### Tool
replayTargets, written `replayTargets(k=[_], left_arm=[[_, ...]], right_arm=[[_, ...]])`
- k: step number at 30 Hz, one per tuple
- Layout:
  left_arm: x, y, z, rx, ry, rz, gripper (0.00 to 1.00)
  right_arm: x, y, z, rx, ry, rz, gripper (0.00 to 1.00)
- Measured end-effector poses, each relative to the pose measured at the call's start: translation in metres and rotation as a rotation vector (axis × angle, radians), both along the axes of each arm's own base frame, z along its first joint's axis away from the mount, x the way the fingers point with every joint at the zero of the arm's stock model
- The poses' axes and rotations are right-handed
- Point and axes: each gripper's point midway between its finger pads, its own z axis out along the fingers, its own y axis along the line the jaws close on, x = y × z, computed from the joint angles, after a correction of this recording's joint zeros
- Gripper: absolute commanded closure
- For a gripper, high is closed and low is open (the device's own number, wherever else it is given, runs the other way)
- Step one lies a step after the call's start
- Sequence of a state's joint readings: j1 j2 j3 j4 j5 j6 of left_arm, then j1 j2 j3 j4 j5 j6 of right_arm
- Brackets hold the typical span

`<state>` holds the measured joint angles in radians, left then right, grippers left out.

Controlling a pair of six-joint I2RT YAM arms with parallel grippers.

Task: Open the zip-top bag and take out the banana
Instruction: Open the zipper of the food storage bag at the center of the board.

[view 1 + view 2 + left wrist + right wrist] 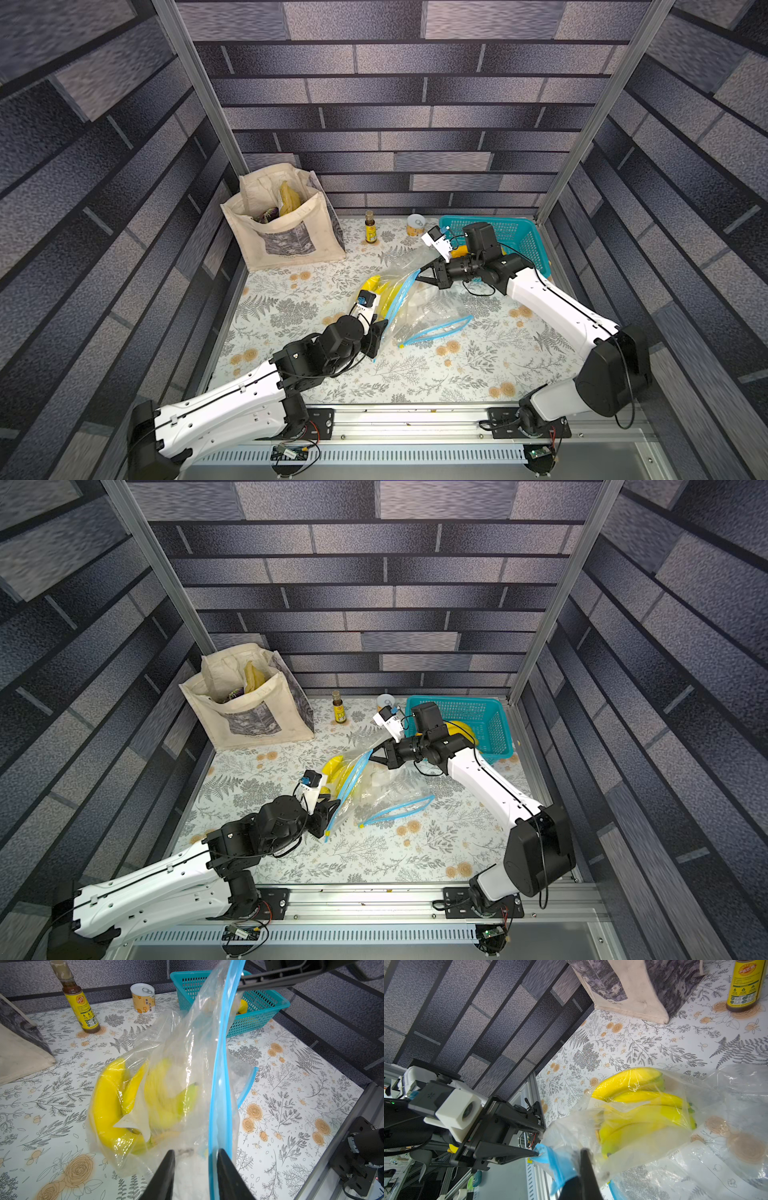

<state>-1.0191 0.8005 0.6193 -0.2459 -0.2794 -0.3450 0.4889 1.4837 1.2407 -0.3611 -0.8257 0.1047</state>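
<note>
near the middle of the counter [374, 374] the zip-top bag [176, 1043], banana [106, 1105] inside, is pinched at its blue zip strip by the clenched right claw [420, 272], its other end straddled by the parted left claw [196, 1151].

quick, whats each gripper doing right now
left gripper: open, jaws astride the blue zip edge of the bag.
right gripper: closed, pinching the bag at its zip edge.

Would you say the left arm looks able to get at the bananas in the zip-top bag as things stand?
Probably not yet. The left end effector straddles the zip-top bag's blue zip strip, which looks closed between it and the right end effector, so the bag encloses the bananas.
</note>
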Motion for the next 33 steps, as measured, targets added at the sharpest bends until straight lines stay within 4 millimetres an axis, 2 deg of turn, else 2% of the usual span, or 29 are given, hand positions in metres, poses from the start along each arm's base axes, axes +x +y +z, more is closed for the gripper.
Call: replayTargets(k=[7,12,18,20,23,30,31,33], left_arm=[[-0.005,-0.002,-0.014,0.005,0.042,-0.009,0.62],[-0.009,-0.003,-0.024,0.016,0.071,-0.009,0.64],[-0.009,-0.002,-0.031,0.024,0.094,0.01,0.89],[-0.008,-0.001,-0.032,0.03,0.097,0.017,0.94],[-0.007,0.0,-0.036,0.046,0.1,0.028,1.0],[-0.007,0.001,-0.039,0.059,0.105,0.032,1.0],[-0.007,0.001,-0.039,0.059,0.105,0.032,1.0],[-0.007,0.001,-0.039,0.059,0.105,0.03,1.0]], right_arm=[[0.004,0.0,-0.001,-0.005,0.009,-0.025,1.0],[0.006,0.0,0.001,-0.002,0.009,-0.037,1.0],[0.007,0.0,0.0,-0.005,0.013,-0.045,1.0],[0.007,-0.001,-0.002,-0.006,0.012,-0.046,1.0],[0.005,-0.002,-0.01,-0.017,0.025,-0.05,1.0],[0.0,-0.014,-0.037,-0.099,0.063,-0.091,0.99],[-0.002,-0.017,-0.041,-0.112,0.07,-0.1,0.97],[-0.006,-0.023,-0.048,-0.142,0.085,-0.12,0.85]])
